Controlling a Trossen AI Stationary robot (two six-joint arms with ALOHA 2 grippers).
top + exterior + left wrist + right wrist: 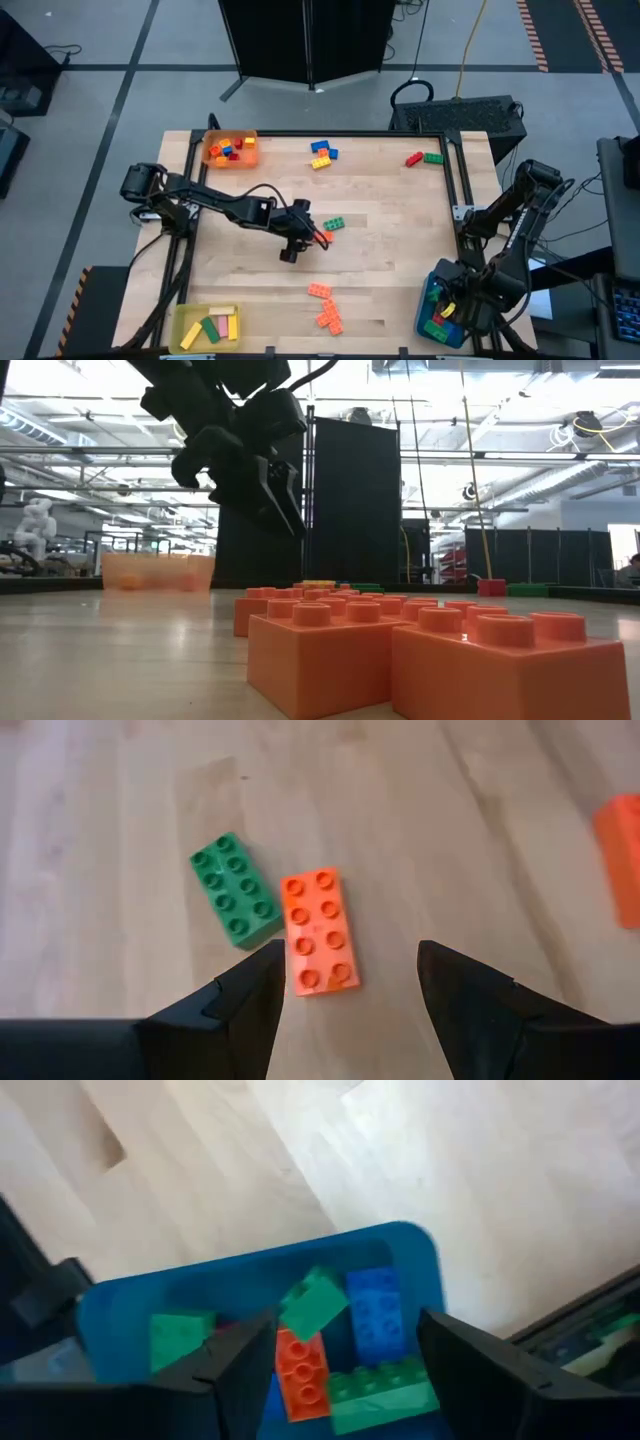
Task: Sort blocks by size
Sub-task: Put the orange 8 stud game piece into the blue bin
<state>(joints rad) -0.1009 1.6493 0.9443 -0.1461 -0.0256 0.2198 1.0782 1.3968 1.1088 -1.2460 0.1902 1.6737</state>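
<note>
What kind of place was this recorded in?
Probably a robotics lab or workshop: a wooden table on a concrete floor with taped lines, exposed ceiling ducts, and a white humanoid robot in the background.

Both end effectors (350, 990) (345, 1355) spread apart.

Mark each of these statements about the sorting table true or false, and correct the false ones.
1. The left gripper hangs open over an orange block. True.
2. A green block lies beside that orange block. True.
3. The right gripper is above the yellow tray. False: it is above the blue tray.
4. The blue tray is empty. False: blocks lie in it.
5. The orange tray holds blocks. True.
</note>
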